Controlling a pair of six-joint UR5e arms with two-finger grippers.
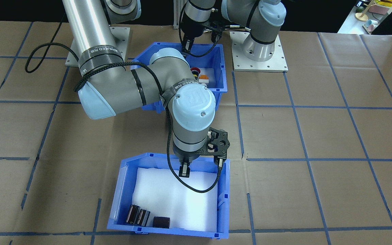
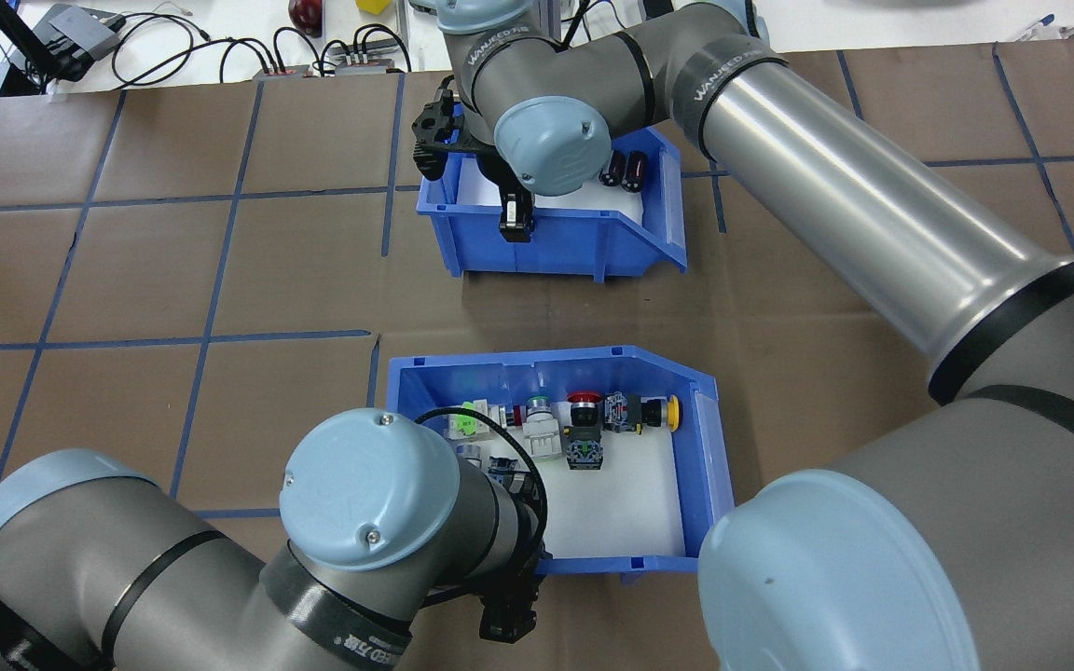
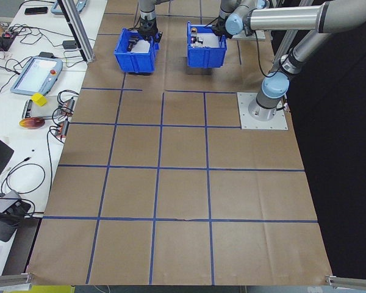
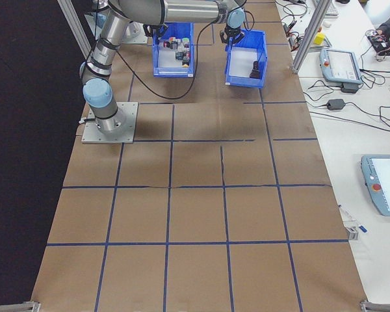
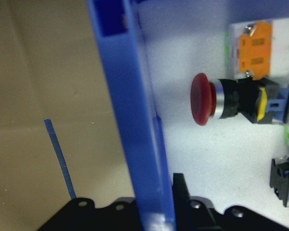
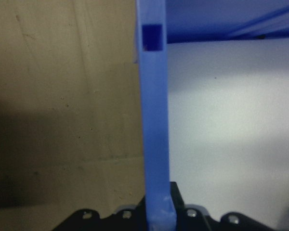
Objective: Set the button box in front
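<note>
Currently, the left gripper is pinching the near wall of the button box, which is sitting close to the robot. The right gripper is clamping the other bin's wall likewise. Swapping them likely calls for level lifts and separated paths.

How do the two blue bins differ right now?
Contents: the button box holds assorted push-buttons, red, yellow, green; the other bin holds only a few dark cylinders.
Position: button box nearer the robot, other bin farther out.
Grip: left gripper straddles the button box's wall, right gripper the other bin's.
Shared: blue, white-lined.
</note>
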